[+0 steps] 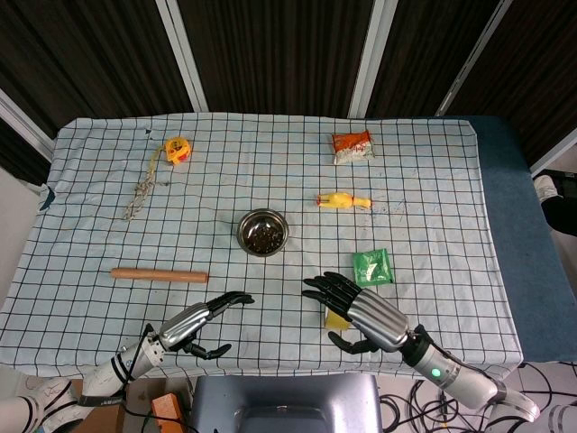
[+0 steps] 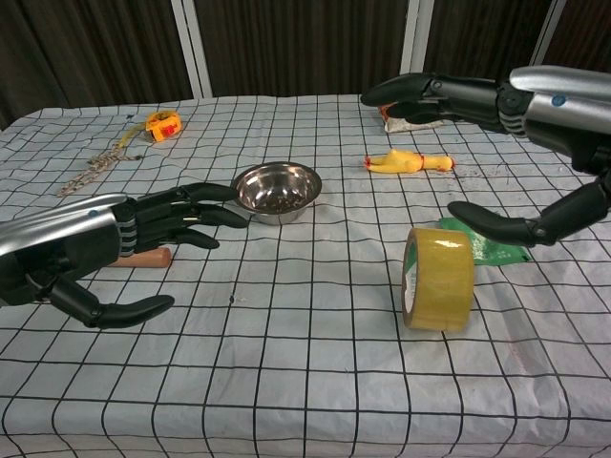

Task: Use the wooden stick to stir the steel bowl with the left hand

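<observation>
A wooden stick [image 1: 159, 273] lies flat on the checked cloth at the left, and in the chest view only the stick's end [image 2: 151, 257] shows behind my left hand. The steel bowl [image 1: 263, 232] [image 2: 277, 189] stands mid-table with dark bits inside. My left hand [image 1: 200, 319] [image 2: 91, 250] hovers open near the front edge, to the right of the stick and nearer than it, fingers spread, holding nothing. My right hand [image 1: 358, 309] [image 2: 496, 143] hangs open at the front right above a roll of yellow tape [image 2: 439, 278].
A green packet [image 1: 371, 267] lies beside my right hand. A yellow rubber chicken [image 1: 342, 200] and an orange snack bag [image 1: 352, 146] lie at the back right. A rope with a yellow tape measure [image 1: 179, 150] lies at the back left.
</observation>
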`<state>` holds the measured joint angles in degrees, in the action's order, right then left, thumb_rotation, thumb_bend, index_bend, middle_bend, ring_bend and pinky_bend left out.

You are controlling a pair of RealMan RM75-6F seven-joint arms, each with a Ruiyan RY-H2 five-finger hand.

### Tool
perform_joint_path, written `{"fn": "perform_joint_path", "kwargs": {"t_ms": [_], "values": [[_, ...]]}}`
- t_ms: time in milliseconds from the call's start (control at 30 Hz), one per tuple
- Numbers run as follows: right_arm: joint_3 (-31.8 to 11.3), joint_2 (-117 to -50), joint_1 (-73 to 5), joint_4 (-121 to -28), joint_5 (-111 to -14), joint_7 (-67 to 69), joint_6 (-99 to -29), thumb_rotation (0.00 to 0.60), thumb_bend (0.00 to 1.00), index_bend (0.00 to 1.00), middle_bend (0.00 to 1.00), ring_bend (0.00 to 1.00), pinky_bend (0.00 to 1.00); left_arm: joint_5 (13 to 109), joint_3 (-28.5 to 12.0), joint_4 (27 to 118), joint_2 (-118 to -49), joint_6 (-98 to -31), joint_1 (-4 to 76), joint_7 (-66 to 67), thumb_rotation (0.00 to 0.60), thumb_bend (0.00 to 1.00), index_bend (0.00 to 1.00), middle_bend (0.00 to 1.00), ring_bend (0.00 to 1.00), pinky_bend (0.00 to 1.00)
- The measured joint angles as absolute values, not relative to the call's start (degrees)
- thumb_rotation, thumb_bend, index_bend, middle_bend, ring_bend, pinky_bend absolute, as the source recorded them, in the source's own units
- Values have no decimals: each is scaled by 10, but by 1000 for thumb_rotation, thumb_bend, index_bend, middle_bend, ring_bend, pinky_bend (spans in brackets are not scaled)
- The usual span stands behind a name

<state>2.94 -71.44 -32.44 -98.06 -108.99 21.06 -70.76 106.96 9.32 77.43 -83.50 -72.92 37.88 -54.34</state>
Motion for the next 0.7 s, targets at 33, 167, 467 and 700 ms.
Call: {"fn": "perform_joint_path", "kwargs": {"t_ms": [33, 167, 467, 700], "values": [[30, -714, -324, -980, -1090, 209, -708, 600, 431, 0, 0, 0, 0, 1069, 94, 774, -835, -729, 380, -544, 600, 384, 0, 111, 29, 130], [30, -713, -325, -982, -1088, 203, -715, 600, 431, 0, 0, 0, 0, 1067, 97, 771, -836, -727, 383, -545, 600, 385, 0, 110, 28, 130], [32, -708, -326, -974, -1082, 204, -725, 600, 431, 0, 0, 0, 0, 1038, 89, 759, -835, -733, 374, -516, 600, 374, 0, 121, 18, 86], [36, -689, -284, -944, -1065, 136, -768, 600, 429, 0, 0, 0, 0, 970, 54, 729, -843, -738, 342, -355, 600, 345, 199, 325, 66, 74]]}}
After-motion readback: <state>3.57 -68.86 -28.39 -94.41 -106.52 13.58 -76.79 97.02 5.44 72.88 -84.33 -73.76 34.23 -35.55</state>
